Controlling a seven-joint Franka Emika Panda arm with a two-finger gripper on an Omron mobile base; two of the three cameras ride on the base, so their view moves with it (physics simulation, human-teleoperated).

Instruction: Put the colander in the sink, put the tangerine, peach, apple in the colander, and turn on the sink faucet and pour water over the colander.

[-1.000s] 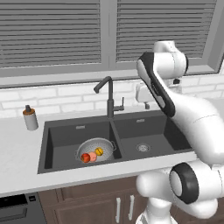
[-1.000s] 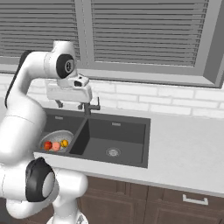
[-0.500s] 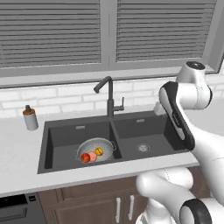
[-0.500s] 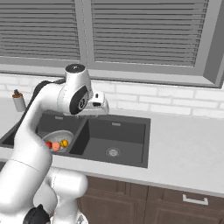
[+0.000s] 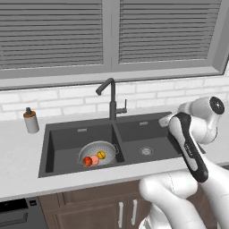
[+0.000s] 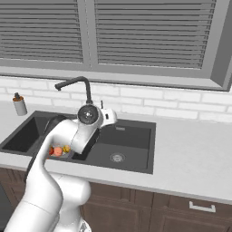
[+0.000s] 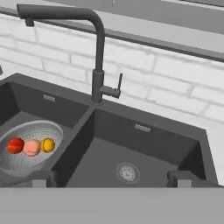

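The colander (image 7: 27,153) sits in the left basin of the dark sink (image 7: 144,128). Inside it lie the red apple (image 7: 15,145), the pinkish peach (image 7: 31,148) and the yellow-orange tangerine (image 7: 47,145). The same fruits show in the colander (image 5: 99,153) from the left base view. The black sink faucet (image 7: 99,57) stands behind the divider, its spout angled over the left basin and its lever (image 7: 118,83) on the right. My gripper (image 7: 109,179) is open and holds nothing, hovering over the near side of the right basin, well short of the faucet. No water shows at the spout.
A grey soap dispenser (image 5: 30,120) stands on the counter left of the sink. A white brick backsplash and a window with blinds rise behind the faucet (image 5: 112,100). My own arm (image 6: 68,140) partly covers the left basin in the right base view.
The arm has swung away from the faucet, right and toward the counter's front, and folded lower. The gripper stays open; colander and fruits have not moved.
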